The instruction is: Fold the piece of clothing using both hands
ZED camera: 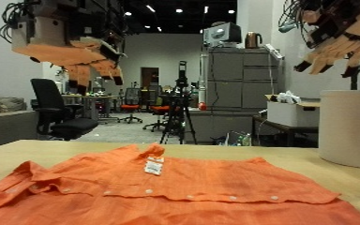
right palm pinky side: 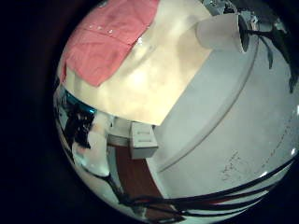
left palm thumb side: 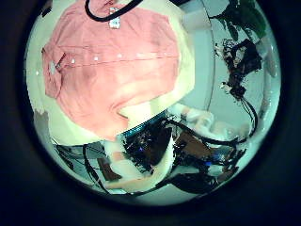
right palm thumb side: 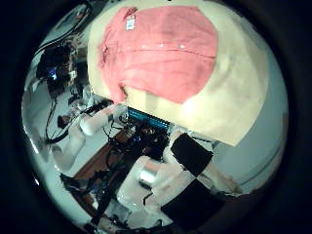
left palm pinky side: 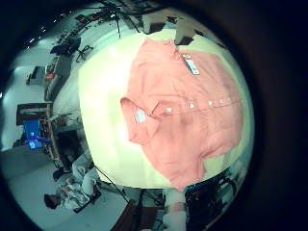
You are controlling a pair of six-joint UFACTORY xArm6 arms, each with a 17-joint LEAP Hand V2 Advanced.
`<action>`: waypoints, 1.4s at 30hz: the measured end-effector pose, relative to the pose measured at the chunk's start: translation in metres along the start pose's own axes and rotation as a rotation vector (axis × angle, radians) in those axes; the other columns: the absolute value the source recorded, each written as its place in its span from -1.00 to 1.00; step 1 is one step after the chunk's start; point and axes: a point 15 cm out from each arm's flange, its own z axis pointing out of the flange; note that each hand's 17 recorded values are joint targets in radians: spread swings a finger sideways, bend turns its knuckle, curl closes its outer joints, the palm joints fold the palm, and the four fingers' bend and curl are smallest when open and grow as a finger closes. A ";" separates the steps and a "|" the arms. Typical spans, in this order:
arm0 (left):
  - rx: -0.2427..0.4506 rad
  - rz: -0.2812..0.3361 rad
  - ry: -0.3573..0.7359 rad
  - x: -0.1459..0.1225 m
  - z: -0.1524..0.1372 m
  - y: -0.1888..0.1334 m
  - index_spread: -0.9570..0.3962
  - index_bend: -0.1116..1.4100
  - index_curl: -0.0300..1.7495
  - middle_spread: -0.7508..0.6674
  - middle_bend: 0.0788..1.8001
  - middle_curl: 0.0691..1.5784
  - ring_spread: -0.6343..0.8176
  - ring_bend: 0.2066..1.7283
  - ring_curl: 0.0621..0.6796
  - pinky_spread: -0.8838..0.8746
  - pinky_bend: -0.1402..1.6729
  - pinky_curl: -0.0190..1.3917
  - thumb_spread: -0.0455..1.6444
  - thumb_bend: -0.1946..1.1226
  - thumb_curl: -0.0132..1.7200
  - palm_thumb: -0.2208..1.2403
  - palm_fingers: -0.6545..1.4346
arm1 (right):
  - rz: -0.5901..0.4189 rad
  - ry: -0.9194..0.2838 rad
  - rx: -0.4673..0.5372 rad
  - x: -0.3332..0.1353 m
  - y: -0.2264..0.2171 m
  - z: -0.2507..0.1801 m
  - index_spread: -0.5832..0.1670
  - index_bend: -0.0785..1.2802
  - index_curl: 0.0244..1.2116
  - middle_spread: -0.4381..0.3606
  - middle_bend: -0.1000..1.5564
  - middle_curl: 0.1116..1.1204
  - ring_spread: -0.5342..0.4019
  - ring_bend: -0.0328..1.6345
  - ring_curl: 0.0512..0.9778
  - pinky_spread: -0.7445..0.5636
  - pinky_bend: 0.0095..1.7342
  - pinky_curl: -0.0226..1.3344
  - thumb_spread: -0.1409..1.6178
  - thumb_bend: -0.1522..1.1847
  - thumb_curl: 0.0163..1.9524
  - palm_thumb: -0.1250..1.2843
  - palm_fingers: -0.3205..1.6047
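The left hand is a blocky cluster of boxy segments in pale and dark parts, its finger links squared off like stacked small motors. The right hand is built alike, with chunky jointed fingers ending in blunt rounded tips, light casings over darker frames.

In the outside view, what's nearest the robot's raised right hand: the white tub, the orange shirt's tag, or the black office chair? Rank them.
1. White tub: just below the right hand.
2. Shirt tag: on the table, at the shirt's far side.
3. Black office chair: beyond the table, back in the room.
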 end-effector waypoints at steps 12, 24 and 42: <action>0.003 -0.015 0.011 -0.002 -0.001 0.010 0.51 -0.65 -0.65 0.36 -0.87 -0.66 0.55 -0.74 -0.47 0.56 -0.62 -0.51 0.29 -0.74 -0.67 -0.54 -0.38 | -0.015 0.007 0.034 0.002 0.001 -0.015 -0.31 -0.64 -0.55 0.20 -0.65 -0.61 0.51 -0.65 -0.54 0.55 -0.67 -0.49 0.52 -0.80 -0.75 -0.01 -0.55; -0.122 0.086 -0.027 0.014 0.040 0.039 0.48 -0.63 -0.63 0.29 -0.87 -0.66 0.55 -0.74 -0.47 0.56 -0.63 -0.52 0.29 -0.74 -0.67 -0.53 -0.37 | -0.045 -0.010 0.006 -0.001 -0.006 -0.004 -0.33 -0.64 -0.55 0.17 -0.65 -0.60 0.51 -0.66 -0.54 0.55 -0.67 -0.49 0.53 -0.80 -0.75 0.00 -0.54; -0.385 0.230 -0.083 0.024 0.162 0.078 0.46 -0.63 -0.61 0.33 -0.89 -0.70 0.55 -0.76 -0.48 0.58 -0.62 -0.52 0.34 -0.74 -0.68 -0.53 -0.40 | -0.048 -0.033 -0.066 -0.001 -0.022 0.014 -0.33 -0.64 -0.54 0.16 -0.65 -0.60 0.52 -0.66 -0.53 0.55 -0.67 -0.50 0.55 -0.79 -0.74 0.03 -0.54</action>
